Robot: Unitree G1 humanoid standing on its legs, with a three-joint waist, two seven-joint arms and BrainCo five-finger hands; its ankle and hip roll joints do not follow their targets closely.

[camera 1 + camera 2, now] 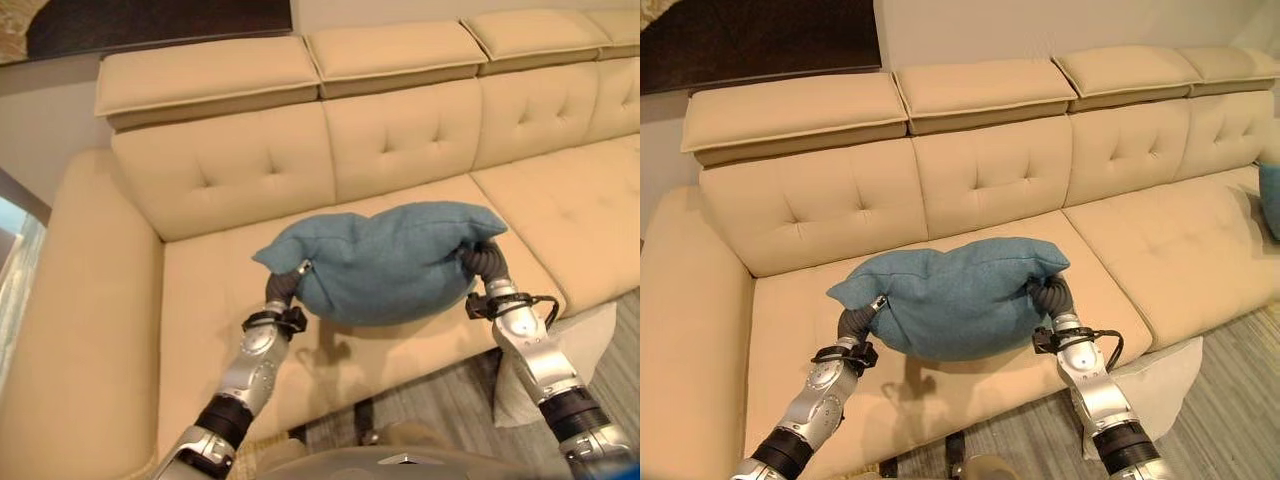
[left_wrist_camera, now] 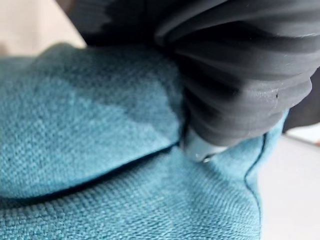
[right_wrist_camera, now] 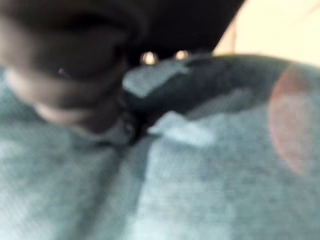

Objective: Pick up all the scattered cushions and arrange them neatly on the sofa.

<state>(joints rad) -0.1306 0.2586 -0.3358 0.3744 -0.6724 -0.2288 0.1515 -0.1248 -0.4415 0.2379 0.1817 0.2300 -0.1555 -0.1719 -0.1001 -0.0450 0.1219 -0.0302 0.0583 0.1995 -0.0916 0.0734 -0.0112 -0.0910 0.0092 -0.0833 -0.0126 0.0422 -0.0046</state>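
A blue cushion hangs above the sofa seat, carried between the left hand and right hand, one at each end. Both hands' fingers are buried in the fabric, closed on the cushion. The right eye view alone shows a second blue cushion at the sofa's far right, and both eye views show a pale cushion on the floor by the right arm.

A tufted beige sofa with flat headrest cushions stands against a pale wall. Grey wood-grain floor lies before the sofa, a dark panel hangs behind its left end.
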